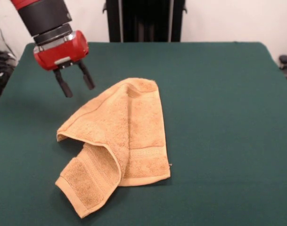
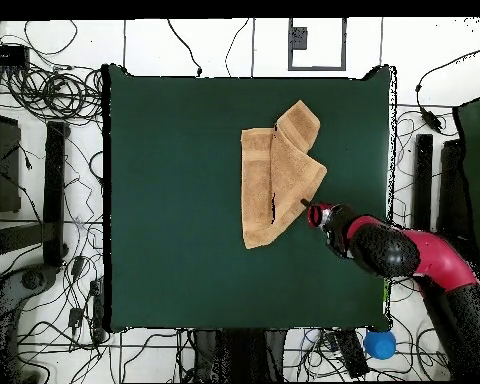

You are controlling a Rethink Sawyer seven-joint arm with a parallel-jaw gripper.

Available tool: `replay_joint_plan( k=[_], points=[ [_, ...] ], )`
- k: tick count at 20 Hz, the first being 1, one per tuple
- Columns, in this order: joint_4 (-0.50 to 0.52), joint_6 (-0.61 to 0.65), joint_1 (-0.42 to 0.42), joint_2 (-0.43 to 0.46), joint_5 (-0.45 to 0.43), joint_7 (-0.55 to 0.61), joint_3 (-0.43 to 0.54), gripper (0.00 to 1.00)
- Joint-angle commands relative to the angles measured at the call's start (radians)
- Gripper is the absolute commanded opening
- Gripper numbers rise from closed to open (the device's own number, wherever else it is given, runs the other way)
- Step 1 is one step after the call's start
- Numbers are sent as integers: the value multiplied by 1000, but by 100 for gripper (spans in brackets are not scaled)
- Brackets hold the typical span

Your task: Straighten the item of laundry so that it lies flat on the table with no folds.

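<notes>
I see the tool spread and empty, hovering just beside the folded-over towel, which lies rumpled on the desk.

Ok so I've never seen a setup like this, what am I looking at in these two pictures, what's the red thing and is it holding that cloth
The red and black thing is a robot arm. At its end is a gripper with two dark fingers for grasping. One picture is taken from across the table, facing the robot, so the arm comes down from the top left. The other looks straight down from above; there the same arm reaches in from the lower right. On the green table lies one orange-tan towel, folded over itself, with a corner flapped across. The gripper holds nothing: its fingers are spread open and hang in the air just beside the towel's edge, not touching it. The towel is not yet flat.
</notes>
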Motion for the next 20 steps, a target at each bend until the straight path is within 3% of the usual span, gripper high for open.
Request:
replay_joint_plan(
  k=[1, 5, 11, 20],
  points=[
    [-106, 25, 9, 195, -20, -379, 100, 100],
    [-111, 31, 5, 207, -33, -400, 125, 100],
    [-151, 47, -8, 310, -39, -484, 132, 100],
    [-159, 37, -4, 328, -52, -496, 123, 100]
  ],
)
